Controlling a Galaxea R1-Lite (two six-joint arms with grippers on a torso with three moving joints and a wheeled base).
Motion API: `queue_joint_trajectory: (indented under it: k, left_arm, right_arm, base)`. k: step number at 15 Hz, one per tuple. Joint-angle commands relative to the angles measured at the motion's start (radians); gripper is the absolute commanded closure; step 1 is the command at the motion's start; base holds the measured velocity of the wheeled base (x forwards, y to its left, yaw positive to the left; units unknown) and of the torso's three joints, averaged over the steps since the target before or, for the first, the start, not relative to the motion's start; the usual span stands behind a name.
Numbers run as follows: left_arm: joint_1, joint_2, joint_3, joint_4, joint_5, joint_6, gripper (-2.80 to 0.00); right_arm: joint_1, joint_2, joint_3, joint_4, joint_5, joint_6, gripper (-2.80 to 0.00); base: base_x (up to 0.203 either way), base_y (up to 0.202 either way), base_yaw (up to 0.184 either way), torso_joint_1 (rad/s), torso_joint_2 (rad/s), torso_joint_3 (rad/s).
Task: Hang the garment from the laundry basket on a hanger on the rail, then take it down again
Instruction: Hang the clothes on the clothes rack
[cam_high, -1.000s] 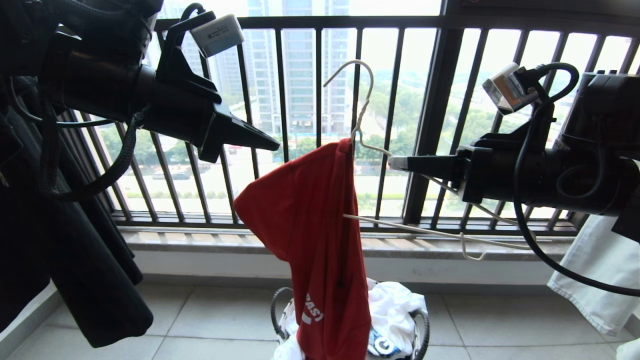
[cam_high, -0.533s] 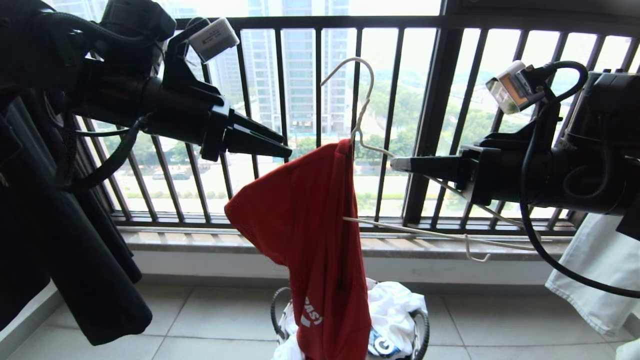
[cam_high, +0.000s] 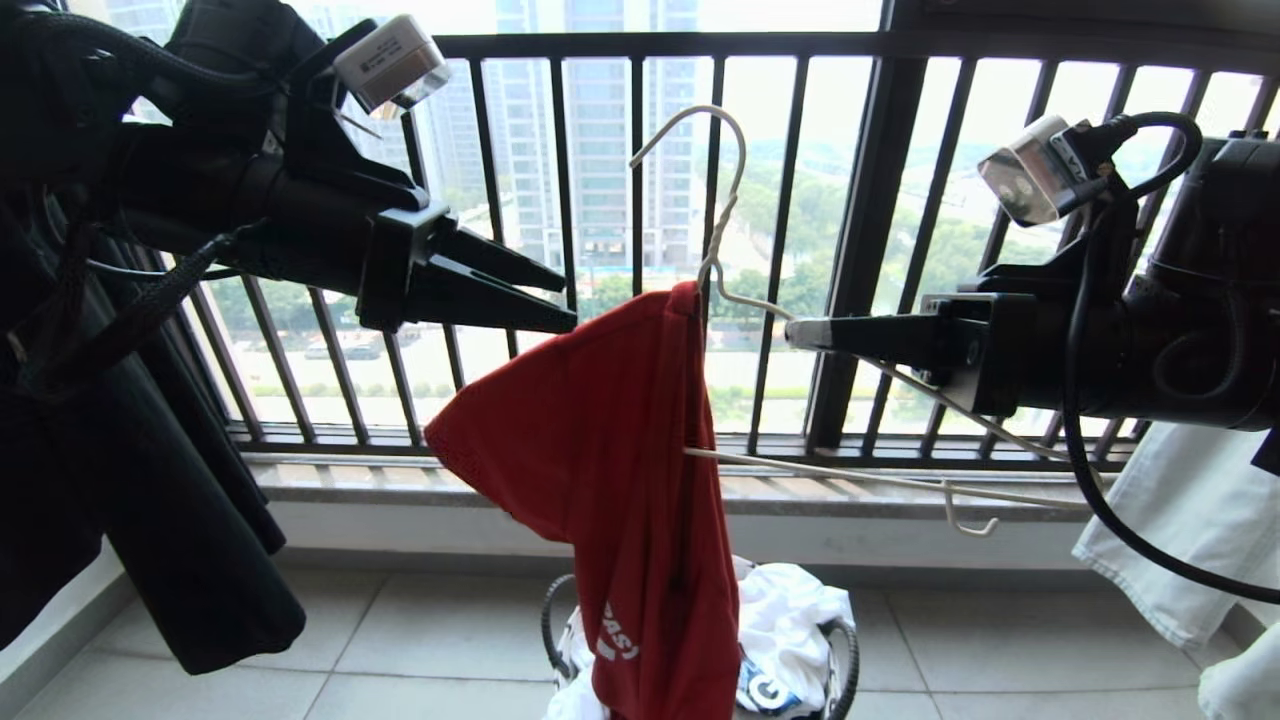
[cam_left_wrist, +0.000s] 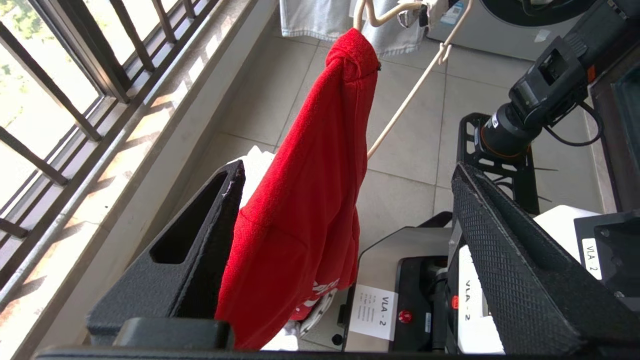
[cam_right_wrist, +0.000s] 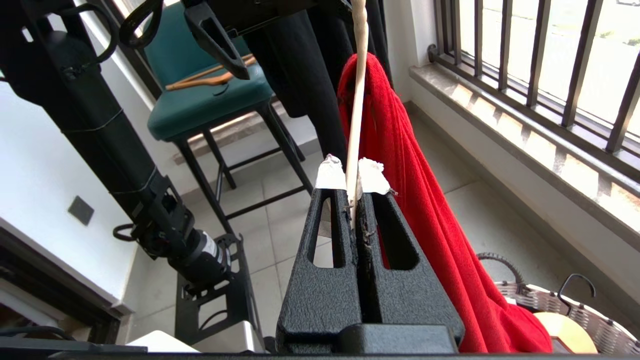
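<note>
Red T-shirt (cam_high: 630, 470) hangs bunched on one shoulder of the wire hanger (cam_high: 725, 290), draped down from just below the twisted neck; its lower end, with white lettering, reaches into the laundry basket (cam_high: 845, 660) on the tiled floor (cam_high: 1000, 650). White laundry fills the basket behind the shirt

Hanger is held in mid-air in front of the window railing (cam_high: 870, 250), hook uppermost and free, tilted so the bare shoulder and bottom wire slope down toward the robot's right. Bare end carries a small hook

Right gripper (cam_high: 800, 332) is clamped on the bare shoulder wire just beside the neck; in the right wrist view the two fingers are pressed together with the wire (cam_right_wrist: 354, 125) pinched between the white-padded tips (cam_right_wrist: 330, 175)

Left gripper (cam_high: 565, 300) hovers on the other side of the shirt, near its top fold and not touching it. Jaws are spread wide and hold nothing; in the left wrist view the shirt (cam_left_wrist: 305, 200) shows between the two fingers (cam_left_wrist: 200, 240)

Black garment (cam_high: 150, 500) hangs at the robot's left. Pale garment (cam_high: 1180, 540) hangs at the right. Green chair (cam_right_wrist: 210, 95) with a wooden hanger on its seat stands behind the left arm
</note>
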Motion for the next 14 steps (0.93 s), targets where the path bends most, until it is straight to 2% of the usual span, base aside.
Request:
queue_joint_trajectory:
  k: [1,5,10,14]
  left_arm:
    - [-0.032,-0.009,0.015,0.004,-0.005,0.002,-2.80]
    - [-0.098,-0.015,0.034,0.004,0.008,-0.002,-2.80]
    - [-0.137,-0.007,0.041,-0.004,0.102,-0.003,-2.80]
    - [-0.153,-0.015,0.036,-0.010,0.142,-0.003,-2.80]
  right_arm:
    - [0.000,-0.005,0.004,-0.004,0.016,0.014,0.00]
    - [0.000,-0.011,0.004,-0.004,0.039,0.029,0.00]
    - [0.000,-0.028,0.008,-0.004,0.066,0.046,0.00]
    - [0.000,-0.028,0.010,-0.005,0.067,0.046,0.00]
  base:
    - [0.000,0.000,0.000,0.000,0.00,0.000]
    - [0.000,0.000,0.000,0.000,0.00,0.000]
    - [0.000,0.000,0.000,0.000,0.00,0.000]
    - [0.000,0.000,0.000,0.000,0.00,0.000]
